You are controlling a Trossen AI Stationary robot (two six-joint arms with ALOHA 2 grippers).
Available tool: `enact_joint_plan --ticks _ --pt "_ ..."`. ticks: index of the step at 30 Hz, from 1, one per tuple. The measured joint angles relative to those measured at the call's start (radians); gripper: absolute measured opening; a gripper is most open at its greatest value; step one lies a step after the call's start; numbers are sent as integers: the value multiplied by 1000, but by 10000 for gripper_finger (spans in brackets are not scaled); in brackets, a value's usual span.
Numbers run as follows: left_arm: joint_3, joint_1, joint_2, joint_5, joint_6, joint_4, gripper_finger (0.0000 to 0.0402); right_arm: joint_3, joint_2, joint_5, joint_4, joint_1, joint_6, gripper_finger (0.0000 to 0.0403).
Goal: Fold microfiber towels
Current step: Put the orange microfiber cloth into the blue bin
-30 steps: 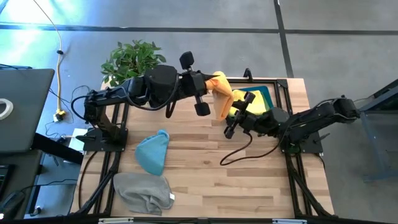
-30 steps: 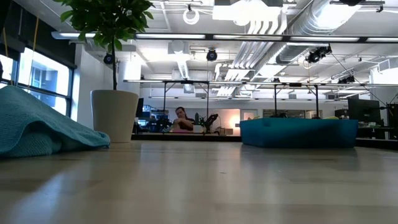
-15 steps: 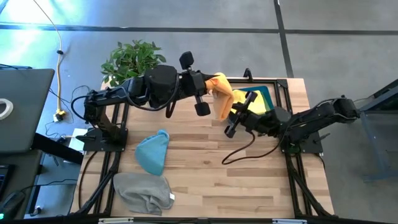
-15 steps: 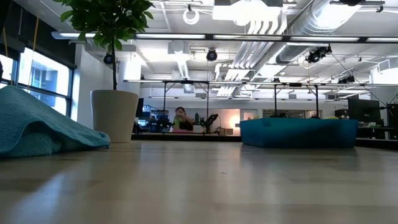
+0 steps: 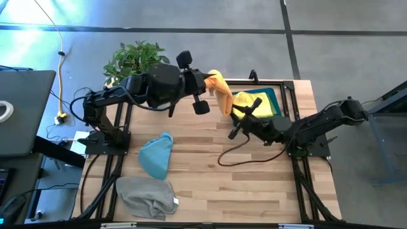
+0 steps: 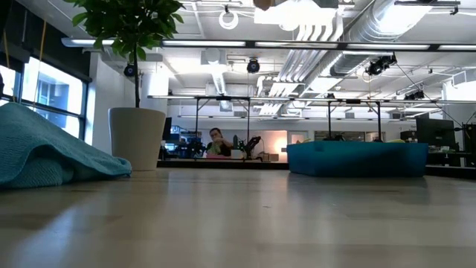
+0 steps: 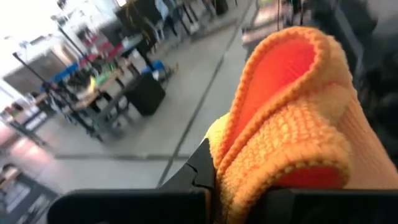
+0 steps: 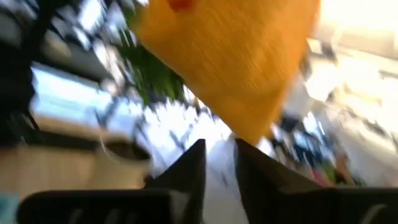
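Observation:
My left gripper (image 5: pixel 210 83) is raised over the table's far middle and shut on an orange towel (image 5: pixel 220 90), which droops from it clear of the table. My right gripper (image 5: pixel 238 116) is just right of the towel's hanging end. In the right wrist view its fingers (image 8: pixel 194 167) stand a little apart under the towel's lower corner (image 8: pixel 254 132), with nothing between them. A light blue towel (image 5: pixel 156 156) and a grey towel (image 5: pixel 146 194) lie crumpled on the near left of the table. Yellow and green towels (image 5: pixel 251 100) lie in the blue bin (image 5: pixel 275 95). My left gripper pinches a bunched fold of the orange towel (image 7: pixel 249 177) between its two fingers, several layers together. The fingers come about level from the table's left. The rest of the towel hangs below and beyond them, slack and lifted clear of the table.
The blue bin (image 6: pixel 357 158) stands at the table's far right. A potted plant (image 5: pixel 133 60) is beyond the far left corner. A black cable (image 5: pixel 238 156) trails over the wood near my right arm. Bare wood lies across the near middle and right.
My left gripper has swung a little toward the table's far left with the orange towel. The towel's hanging end has drawn away from my right gripper. My right wrist has turned, and its cable has shifted on the table.

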Motion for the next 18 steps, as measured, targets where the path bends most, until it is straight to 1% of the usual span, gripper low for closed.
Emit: enact_joint_plan --ticks 3,5,7,8,9,11,14,16,18 --pt "-6 26 1 17 -13 -75 0 0 -1 188 -139 25 131 109" --pt "-19 43 4 66 2 -109 0 0 -2 298 -267 46 210 124" --pt "-32 58 13 118 6 -138 0 0 -2 366 -427 68 331 131" --pt "-45 67 15 141 3 -146 0 0 -2 370 -515 78 418 133" --pt "-60 73 16 152 3 -145 0 0 -2 358 -607 88 511 133" --pt "-91 82 20 168 3 -134 0 0 -2 282 -786 101 713 133" --pt "-144 97 24 156 5 -138 0 0 -2 95 -1018 89 968 133" --pt "-184 105 23 150 7 -126 0 0 -2 -8 -1153 60 1087 133" --pt "-218 109 23 150 -13 -125 0 0 -2 -90 -1264 17 1171 133"
